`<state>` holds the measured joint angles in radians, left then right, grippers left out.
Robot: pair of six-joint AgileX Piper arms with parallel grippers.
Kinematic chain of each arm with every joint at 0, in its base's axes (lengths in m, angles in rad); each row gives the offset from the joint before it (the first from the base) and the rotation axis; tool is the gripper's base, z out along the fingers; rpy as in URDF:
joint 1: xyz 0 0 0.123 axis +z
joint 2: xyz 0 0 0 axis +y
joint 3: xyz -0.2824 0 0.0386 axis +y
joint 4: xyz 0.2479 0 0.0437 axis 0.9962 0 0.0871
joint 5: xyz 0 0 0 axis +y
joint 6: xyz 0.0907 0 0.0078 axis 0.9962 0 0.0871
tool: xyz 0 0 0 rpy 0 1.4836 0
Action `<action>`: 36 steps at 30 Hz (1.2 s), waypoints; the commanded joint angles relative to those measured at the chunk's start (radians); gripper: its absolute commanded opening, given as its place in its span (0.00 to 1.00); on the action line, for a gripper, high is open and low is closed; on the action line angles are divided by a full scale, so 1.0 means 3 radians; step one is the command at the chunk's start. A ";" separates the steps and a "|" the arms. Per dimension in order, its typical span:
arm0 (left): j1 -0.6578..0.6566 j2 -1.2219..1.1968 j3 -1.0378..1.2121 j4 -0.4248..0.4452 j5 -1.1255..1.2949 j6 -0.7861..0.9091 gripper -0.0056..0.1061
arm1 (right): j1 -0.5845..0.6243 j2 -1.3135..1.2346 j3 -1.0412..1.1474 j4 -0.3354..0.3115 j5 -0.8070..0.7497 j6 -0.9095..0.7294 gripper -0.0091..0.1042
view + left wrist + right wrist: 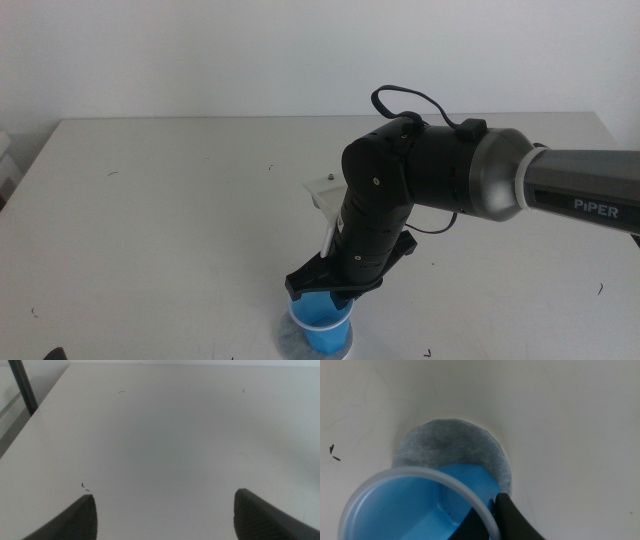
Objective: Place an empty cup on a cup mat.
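Right gripper (333, 290) clamped on cup (322, 322) rim, one jaw inside, holding it over cup mat (451, 445) at table's near edge. Base looks touching mat, hard to say for sure. Cup empty. Right: let go, back off. Left gripper (165, 510) spread open, idle over bare table (165, 425).

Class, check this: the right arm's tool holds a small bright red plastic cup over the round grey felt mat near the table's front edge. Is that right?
Not quite: the small plastic cup is bright blue, not red, as the right wrist view shows. The rest stands: the right tool grips it at its rim above the round grey felt mat near the white table's front edge.
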<state>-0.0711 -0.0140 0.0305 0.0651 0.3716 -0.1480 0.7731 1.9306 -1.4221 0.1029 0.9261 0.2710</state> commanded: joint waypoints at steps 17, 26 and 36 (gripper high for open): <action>0.0004 -0.0044 -0.0020 0.0001 -0.0220 -0.0036 0.99 | 0.0013 -0.0146 -0.0074 0.0110 -0.0088 -0.0189 0.17; 0.0004 -0.0044 -0.0020 0.0001 -0.0220 -0.0036 0.99 | 0.0013 -0.0209 -0.0074 0.0092 -0.0095 -0.0185 0.51; 0.0004 -0.0044 -0.0020 0.0001 -0.0220 -0.0036 0.99 | -0.0291 -0.1019 -0.0074 -0.0078 -0.0191 -0.0144 0.61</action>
<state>-0.0711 -0.0140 0.0305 0.0651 0.3716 -0.1480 0.7217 1.7204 -1.4211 0.1020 0.8951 0.2278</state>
